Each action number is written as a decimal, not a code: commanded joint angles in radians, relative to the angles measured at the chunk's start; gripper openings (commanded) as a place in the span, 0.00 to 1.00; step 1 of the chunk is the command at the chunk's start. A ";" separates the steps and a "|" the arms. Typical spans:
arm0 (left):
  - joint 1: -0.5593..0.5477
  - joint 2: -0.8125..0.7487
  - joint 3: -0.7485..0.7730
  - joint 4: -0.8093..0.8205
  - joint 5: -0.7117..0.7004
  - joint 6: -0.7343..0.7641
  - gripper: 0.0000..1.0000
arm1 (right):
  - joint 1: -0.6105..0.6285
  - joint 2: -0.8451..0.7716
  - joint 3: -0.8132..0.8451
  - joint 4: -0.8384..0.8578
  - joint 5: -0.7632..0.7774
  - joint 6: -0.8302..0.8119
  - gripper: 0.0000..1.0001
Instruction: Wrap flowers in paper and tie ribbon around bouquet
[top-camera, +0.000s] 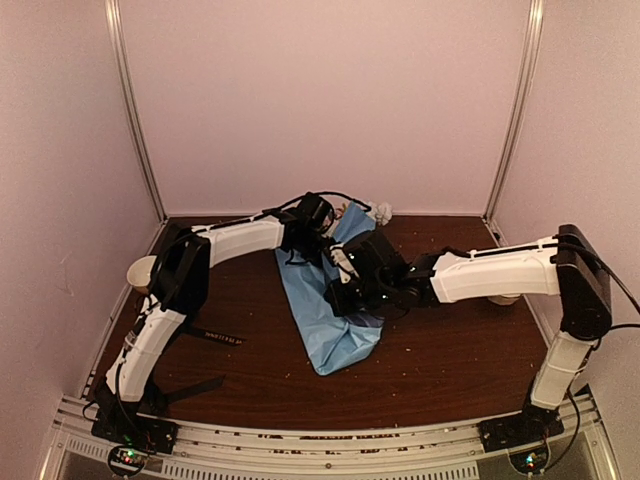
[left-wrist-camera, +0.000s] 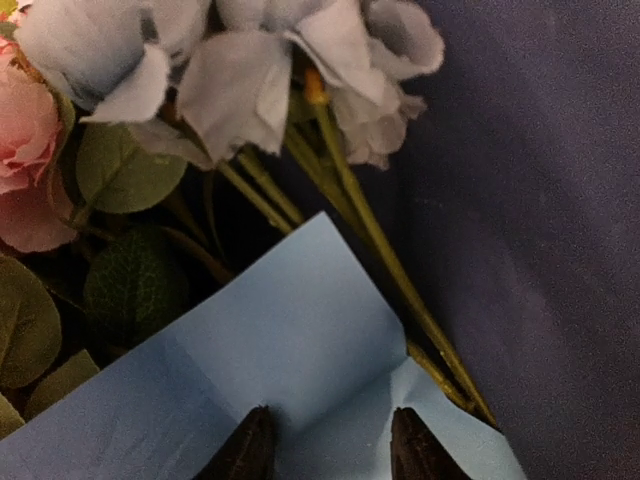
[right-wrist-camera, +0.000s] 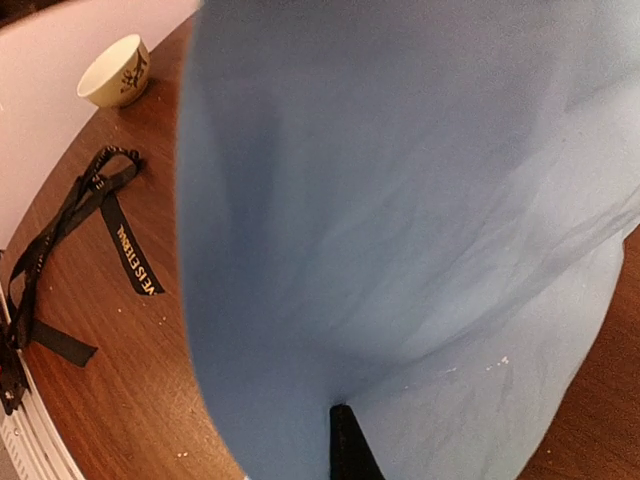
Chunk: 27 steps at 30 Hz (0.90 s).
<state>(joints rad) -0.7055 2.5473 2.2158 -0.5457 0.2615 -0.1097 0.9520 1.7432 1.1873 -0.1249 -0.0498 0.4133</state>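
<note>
Finds the paper heaped across the middle of the table, lighter side up, running from the far middle toward the near side. Locates the flowers at the far end of that sheet: whitish heads at the top of the left wrist view, a pink head at the left, green leaves and thin stems running down over the dark blue side. Records a light-blue flap folded over the lower stems, hiding them. Notes the left tool spread, one fingertip on each side of that flap's near part; cannot tell whether pressing on it.

Records the right tool pressed together, pinching the paper near its right side. Sees only one dark tip there, the sheet close against the lens and blocking most of the right wrist view.

Marks the ribbon flat on the table, left of the paper and well apart from it, partly looped, white lettering up. Spots a cream cup farther left by the white wall, half hidden from above behind the left arm. Notes left arm and right arm meeting over the paper, screening its middle.
</note>
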 joint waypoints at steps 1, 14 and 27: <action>0.037 0.026 -0.017 0.068 0.076 -0.040 0.44 | 0.021 0.096 0.037 -0.021 -0.060 -0.080 0.04; 0.180 -0.263 -0.317 0.365 0.304 -0.169 0.57 | 0.025 0.279 0.058 -0.066 -0.062 -0.125 0.05; 0.261 -0.651 -0.804 0.413 0.385 -0.249 0.73 | 0.025 0.297 0.052 -0.066 -0.067 -0.100 0.04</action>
<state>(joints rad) -0.4164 1.9312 1.5509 -0.2073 0.5610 -0.3138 0.9672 1.9976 1.2392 -0.1440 -0.0948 0.3031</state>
